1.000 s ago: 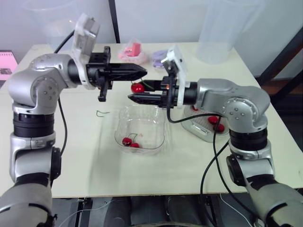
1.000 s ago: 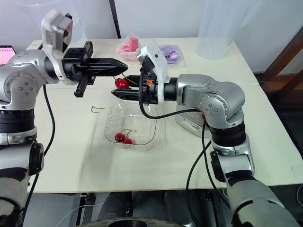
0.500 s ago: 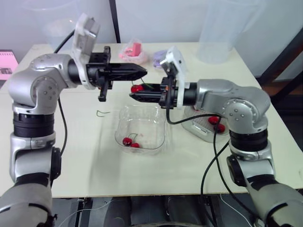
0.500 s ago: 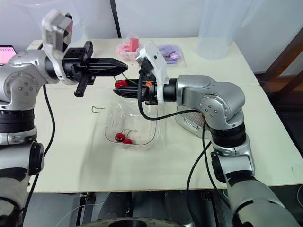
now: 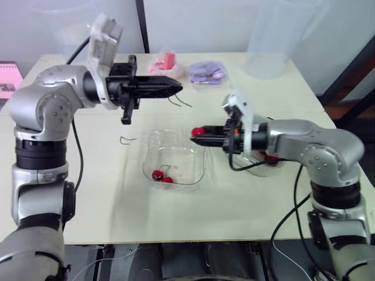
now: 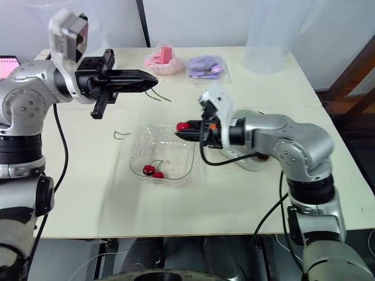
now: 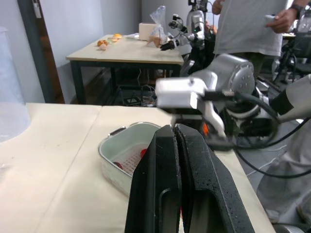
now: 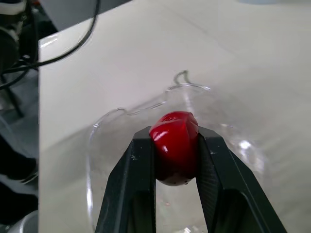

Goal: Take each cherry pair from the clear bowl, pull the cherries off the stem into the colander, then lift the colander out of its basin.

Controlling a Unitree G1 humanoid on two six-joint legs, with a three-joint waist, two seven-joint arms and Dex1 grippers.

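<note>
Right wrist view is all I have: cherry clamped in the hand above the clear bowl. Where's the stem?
Observer: The left hand is shut on a green stem, held up apart from the cherry.
Operator: Anything in the bowl?
Observer: One cherry pair lies in the clear bowl, stems attached.
Operator: Colander relative to the right hand?
Observer: The colander sits to the robot's right of the right hand, partly behind that forearm, with red cherries in it.
</note>
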